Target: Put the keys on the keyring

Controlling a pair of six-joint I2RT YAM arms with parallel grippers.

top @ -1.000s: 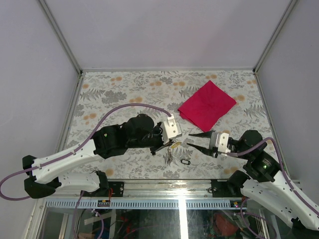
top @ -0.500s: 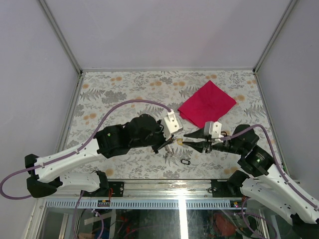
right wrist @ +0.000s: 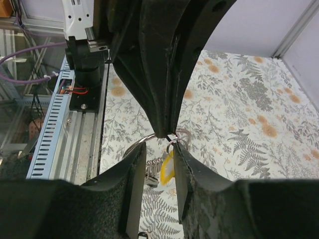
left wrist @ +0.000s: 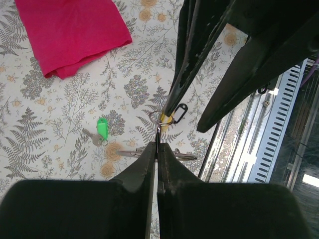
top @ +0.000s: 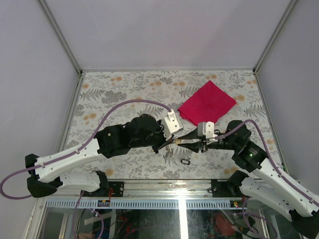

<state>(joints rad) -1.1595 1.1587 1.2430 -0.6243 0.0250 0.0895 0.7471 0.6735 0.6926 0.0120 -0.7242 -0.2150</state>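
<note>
My left gripper is shut on the thin silver keyring and holds it above the table; its fingertips pinch the wire in the left wrist view. A pale yellow key tag on a small split ring hangs at the keyring, with metal keys dangling below. My right gripper is open, its fingers on either side of the yellow tag, the right one touching the small ring. A black-framed key tag lies on the table below.
A green-tagged key and loose metal keys lie on the floral table. A folded red cloth lies at the back right. The metal rail runs along the table's near edge.
My right gripper has moved left, up to the left gripper, and its open fingers now straddle the yellow tag. The left gripper has stayed nearly still, holding the ring.
</note>
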